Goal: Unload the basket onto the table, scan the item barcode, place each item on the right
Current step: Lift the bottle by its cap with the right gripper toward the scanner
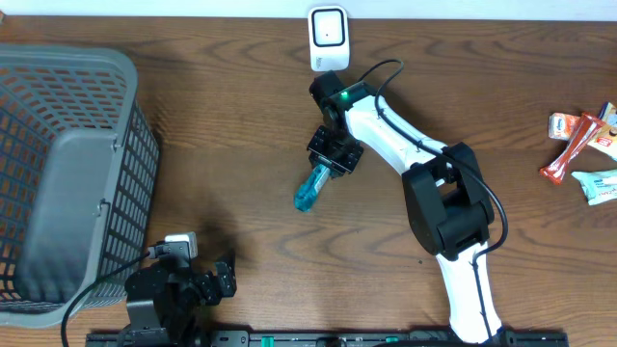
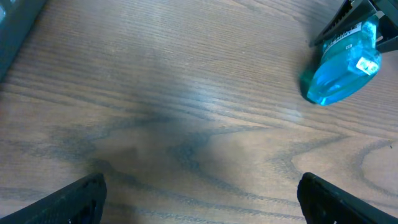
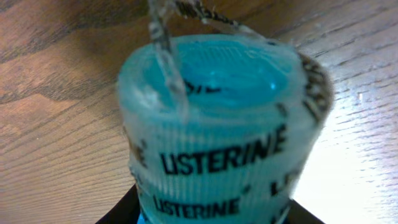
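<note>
The right gripper (image 1: 333, 154) was clamped on the cap end of the blue Listerine bottle (image 1: 310, 188); the bottle lay tilted over the middle of the wooden table (image 1: 222, 106), its free end pointing near-left; whether it touched the wood could not be told. The white scanner (image 1: 328, 37) stood at the far edge, near that gripper but apart. The left gripper (image 1: 228, 274) sat at the near edge beside the grey basket (image 1: 135, 116), its 2 fingers spread wide around nothing; snack packets (image 1: 578, 145) lay far right.
</note>
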You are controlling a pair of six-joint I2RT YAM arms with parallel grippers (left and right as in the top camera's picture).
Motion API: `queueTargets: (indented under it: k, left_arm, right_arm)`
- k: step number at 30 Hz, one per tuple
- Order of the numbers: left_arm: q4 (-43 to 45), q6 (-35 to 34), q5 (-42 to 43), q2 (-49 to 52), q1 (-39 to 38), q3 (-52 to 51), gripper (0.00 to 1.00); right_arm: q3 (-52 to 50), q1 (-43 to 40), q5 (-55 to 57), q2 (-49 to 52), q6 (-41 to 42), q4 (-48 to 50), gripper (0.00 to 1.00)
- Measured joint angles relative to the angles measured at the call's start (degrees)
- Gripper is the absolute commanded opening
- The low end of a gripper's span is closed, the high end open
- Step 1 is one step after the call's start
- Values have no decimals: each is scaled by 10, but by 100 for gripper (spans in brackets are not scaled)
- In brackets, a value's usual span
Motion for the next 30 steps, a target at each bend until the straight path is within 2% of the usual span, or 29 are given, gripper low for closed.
queueTargets:
  k: [2, 11, 15, 18, 21, 23, 25, 28, 30]
  left_arm:
    - [0, 0, 0, 0, 0, 0, 98]
    - [0, 0, 0, 0, 0, 0, 98]
    - [0, 0, 0, 0, 0, 0, 98]
    - [0, 0, 0, 0, 0, 0, 98]
    - [0, 0, 0, 0, 0, 0, 98]
    - [0, 0, 0, 0, 0, 0, 98]
    - [0, 0, 0, 0, 0, 0, 98]
    - [0, 0, 0, 0, 0, 0, 98]
    - [0, 0, 0, 0, 0, 0, 98]
  right_arm:
    - [0, 0, -3, 0, 0, 0, 19]
    - [-1, 0, -21, 1, -51, 15, 68]
    - [-2, 0, -19, -4, -64, 17, 76]
    - [-3, 0, -5, -7, -70, 16, 75]
    - [-4, 0, 9, -10, -75, 16, 65]
    - [-6, 0, 16, -12, -79, 13, 51]
    - [-7, 0, 20, -13, -81, 11, 44]
    - [-7, 2, 25, -13, -85, 11, 24]
    - [-7, 3, 27, -15, -87, 12, 16]
